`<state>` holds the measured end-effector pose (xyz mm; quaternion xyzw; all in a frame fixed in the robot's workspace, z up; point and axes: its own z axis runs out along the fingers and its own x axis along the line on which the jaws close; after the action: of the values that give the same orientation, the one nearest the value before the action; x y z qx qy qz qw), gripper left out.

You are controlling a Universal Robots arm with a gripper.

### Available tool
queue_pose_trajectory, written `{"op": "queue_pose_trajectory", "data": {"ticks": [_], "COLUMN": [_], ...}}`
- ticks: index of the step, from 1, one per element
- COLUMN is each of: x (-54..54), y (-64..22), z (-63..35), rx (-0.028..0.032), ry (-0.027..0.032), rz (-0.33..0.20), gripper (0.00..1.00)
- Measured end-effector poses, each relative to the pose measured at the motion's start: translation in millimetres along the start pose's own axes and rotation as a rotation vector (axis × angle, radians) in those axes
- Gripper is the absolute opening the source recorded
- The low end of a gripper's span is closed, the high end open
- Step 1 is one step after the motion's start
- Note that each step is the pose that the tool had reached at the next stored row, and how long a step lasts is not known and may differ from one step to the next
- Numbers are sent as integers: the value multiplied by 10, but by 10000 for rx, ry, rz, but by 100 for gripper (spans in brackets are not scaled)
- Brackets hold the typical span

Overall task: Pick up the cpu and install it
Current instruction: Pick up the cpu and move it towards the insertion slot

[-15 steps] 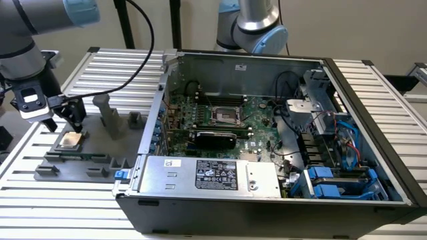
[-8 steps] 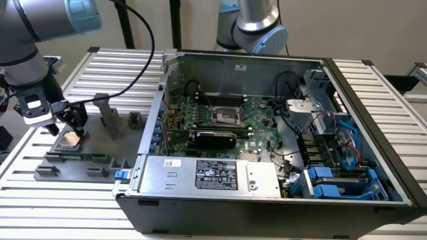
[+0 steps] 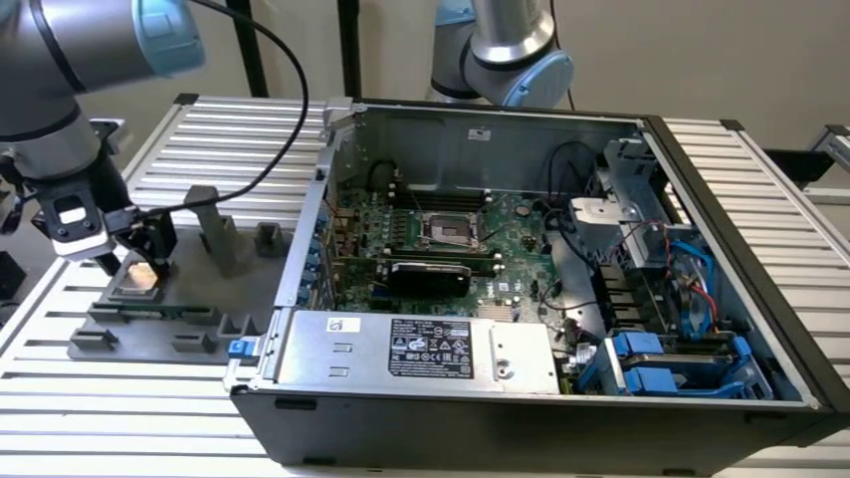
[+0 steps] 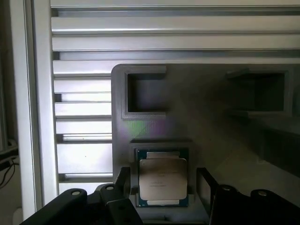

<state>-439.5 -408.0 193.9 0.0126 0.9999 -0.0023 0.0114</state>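
Hovering with jaws spread wide, the gripper (image 3: pixel 130 265) straddles the cpu (image 4: pixel 163 180), lying flat in its grey holder (image 3: pixel 199 299) beside the computer case (image 3: pixel 531 418). Pickup step, seemingly; gripping calls for squeezing its edges squarely.

silver cpu (image 4: pixel 162 180), grey tray (image 4: pixel 206 133), green motherboard (image 3: pixel 516 227)

Silver-grey arm (image 3: pixel 40 110) with pale-blue joint caps (image 3: pixel 166 40), a black cable (image 3: pixel 305 95) and black claw (image 3: pixel 126 257)
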Motion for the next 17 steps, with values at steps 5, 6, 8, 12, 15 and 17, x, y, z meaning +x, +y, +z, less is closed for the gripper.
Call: {"op": "queue_pose_trajectory", "data": {"ticks": [5,6,8,12,15,17], "x": [-10,-12,-15,-15,-15,-15], "y": [-4,-4,-5,-8,-9,-10], "z": [20,24,34,53,60,61], "rx": [5,8,13,18,20,20], "ry": [-1,0,-2,0,0,0], "rz": [-13,-15,-17,-24,-29,-30], "gripper": [67,67,67,67,67,67]}}
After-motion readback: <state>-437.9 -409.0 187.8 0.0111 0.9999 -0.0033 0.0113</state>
